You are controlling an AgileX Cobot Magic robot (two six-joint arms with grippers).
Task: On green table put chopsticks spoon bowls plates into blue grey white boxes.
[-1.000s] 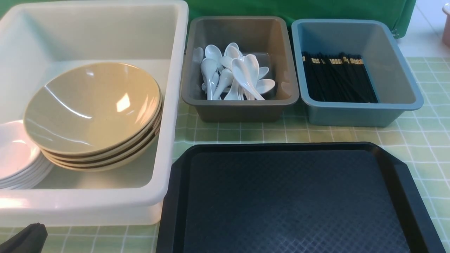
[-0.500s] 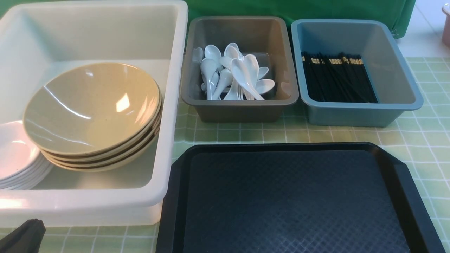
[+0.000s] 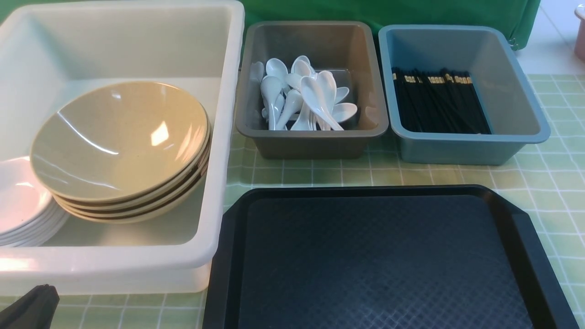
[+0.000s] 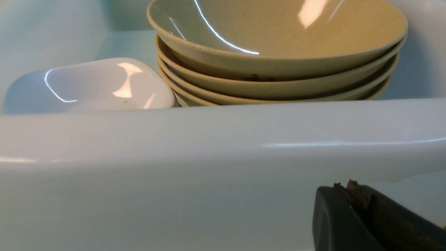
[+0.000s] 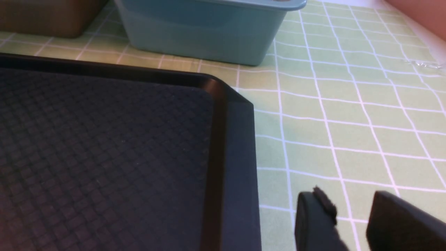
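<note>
The white box (image 3: 215, 137) holds a stack of tan bowls (image 3: 121, 146) and a stack of white plates (image 3: 23, 205). White spoons (image 3: 304, 96) lie piled in the grey box (image 3: 313, 137). Black chopsticks (image 3: 438, 103) fill the blue box (image 3: 470, 146). My left gripper (image 3: 34, 304) is shut and empty at the near left, just outside the white box's front wall (image 4: 174, 157); the bowls (image 4: 278, 52) and plates (image 4: 94, 87) show over that rim. My right gripper (image 5: 352, 205) is open over the green table (image 5: 348, 122), beside the tray's corner, out of the front view.
A black textured tray (image 3: 379, 260) lies in front of the grey and blue boxes, with nothing on it. Its right corner (image 5: 226, 101) sits near the blue box (image 5: 209, 35). A green backdrop (image 3: 388, 11) stands behind the boxes.
The left gripper's tip has slipped slightly left and lower at the frame's near-left corner. Nothing else has moved.
</note>
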